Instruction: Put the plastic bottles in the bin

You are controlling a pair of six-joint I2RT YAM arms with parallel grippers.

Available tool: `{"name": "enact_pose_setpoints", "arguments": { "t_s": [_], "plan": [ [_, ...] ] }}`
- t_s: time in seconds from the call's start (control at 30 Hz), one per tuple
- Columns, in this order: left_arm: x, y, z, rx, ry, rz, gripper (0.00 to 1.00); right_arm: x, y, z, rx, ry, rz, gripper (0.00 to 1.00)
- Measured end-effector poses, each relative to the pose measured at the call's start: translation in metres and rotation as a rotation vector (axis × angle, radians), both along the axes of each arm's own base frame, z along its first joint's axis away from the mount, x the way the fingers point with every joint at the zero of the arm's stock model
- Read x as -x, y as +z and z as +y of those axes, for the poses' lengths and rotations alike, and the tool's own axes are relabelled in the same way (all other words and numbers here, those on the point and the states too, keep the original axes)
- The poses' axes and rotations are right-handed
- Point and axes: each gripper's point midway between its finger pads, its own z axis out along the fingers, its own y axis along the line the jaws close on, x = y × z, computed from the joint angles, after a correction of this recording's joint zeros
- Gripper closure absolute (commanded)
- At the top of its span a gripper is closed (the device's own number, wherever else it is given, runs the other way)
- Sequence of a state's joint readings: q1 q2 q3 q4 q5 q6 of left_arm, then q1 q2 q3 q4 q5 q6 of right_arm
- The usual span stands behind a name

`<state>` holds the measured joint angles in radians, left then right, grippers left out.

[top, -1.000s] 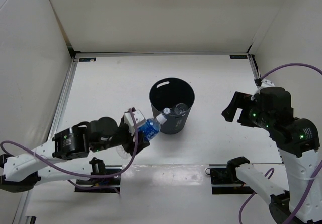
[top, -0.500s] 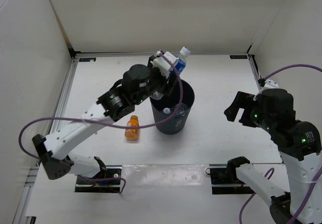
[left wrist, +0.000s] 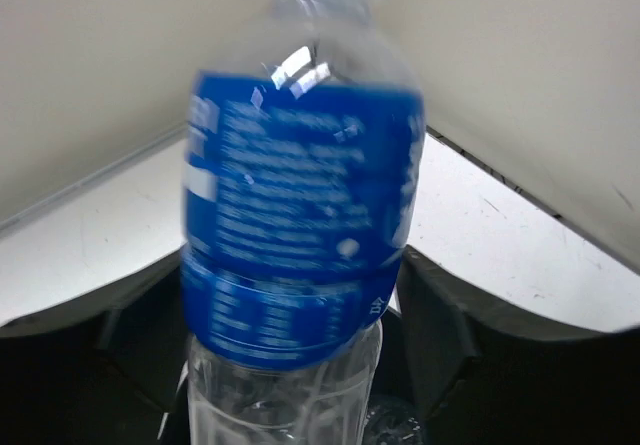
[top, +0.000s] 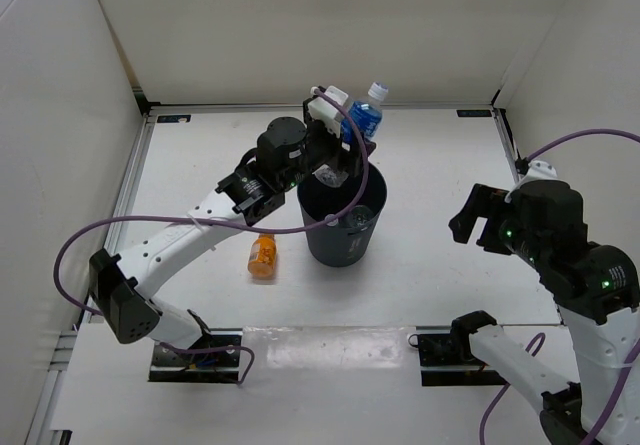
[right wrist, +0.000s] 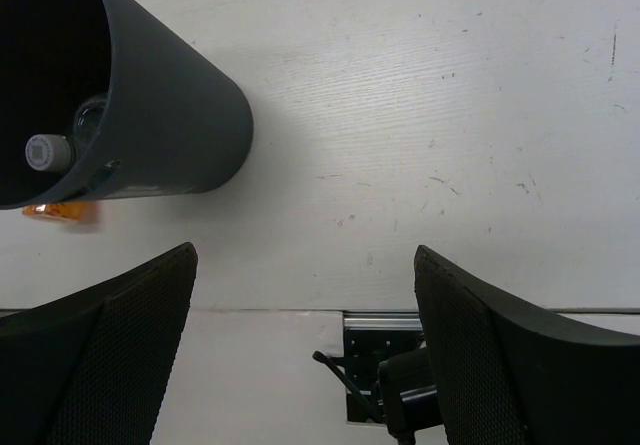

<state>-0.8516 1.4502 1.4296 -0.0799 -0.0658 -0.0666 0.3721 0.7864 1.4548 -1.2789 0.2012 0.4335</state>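
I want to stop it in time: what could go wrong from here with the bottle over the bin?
The blue-label bottle seems to hang over the far rim of the bin, not its middle; dropped there, it may strike the rim and fall outside. The purple cable loops across the bin's mouth and could catch the rim.

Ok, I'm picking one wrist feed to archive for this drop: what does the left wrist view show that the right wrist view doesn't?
Only the left wrist view: the blue-label bottle, close up and blurred, cap toward the top.
Only the right wrist view: the bin seen from its side and into its mouth, a white-capped bottle inside it, the orange bottle peeking out past the bin on the table, and the right gripper with its jaws wide open.
Both: the white table.
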Motion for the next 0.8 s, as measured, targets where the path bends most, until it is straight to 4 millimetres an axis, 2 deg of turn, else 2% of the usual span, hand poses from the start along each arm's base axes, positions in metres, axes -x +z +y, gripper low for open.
{"name": "enact_pose_setpoints", "arguments": {
  "t_s": [0.1, 0.3, 0.4, 0.53, 0.67, 0.73, 0.8],
  "plan": [
    [0.001, 0.003, -0.002, 0.02, -0.007, 0.001, 0.0, -0.001, -0.001, -0.001, 0.005, -0.003, -0.002, 0.1],
    [0.006, -0.009, 0.003, 0.006, -0.006, 0.017, 0.0, -0.003, -0.005, -0.002, 0.014, -0.011, 0.005, 0.1],
    [0.013, -0.012, 0.017, -0.021, 0.01, 0.013, 0.0, -0.004, -0.005, -0.002, 0.015, -0.013, 0.002, 0.1],
    [0.021, 0.004, 0.061, -0.017, 0.113, -0.024, 0.0, -0.005, -0.005, -0.002, 0.016, -0.014, 0.004, 0.1],
    [0.023, 0.021, 0.14, 0.041, 0.297, -0.044, 0.0, -0.007, -0.006, -0.001, 0.017, -0.015, 0.006, 0.1],
    [0.024, 0.014, 0.179, 0.061, 0.401, -0.013, 0.0, -0.008, -0.007, -0.001, 0.018, -0.014, 0.01, 0.1],
    [0.026, -0.005, 0.205, 0.06, 0.472, 0.038, 0.0, -0.009, -0.008, 0.0, 0.021, -0.014, 0.017, 0.1]
  ]
}}
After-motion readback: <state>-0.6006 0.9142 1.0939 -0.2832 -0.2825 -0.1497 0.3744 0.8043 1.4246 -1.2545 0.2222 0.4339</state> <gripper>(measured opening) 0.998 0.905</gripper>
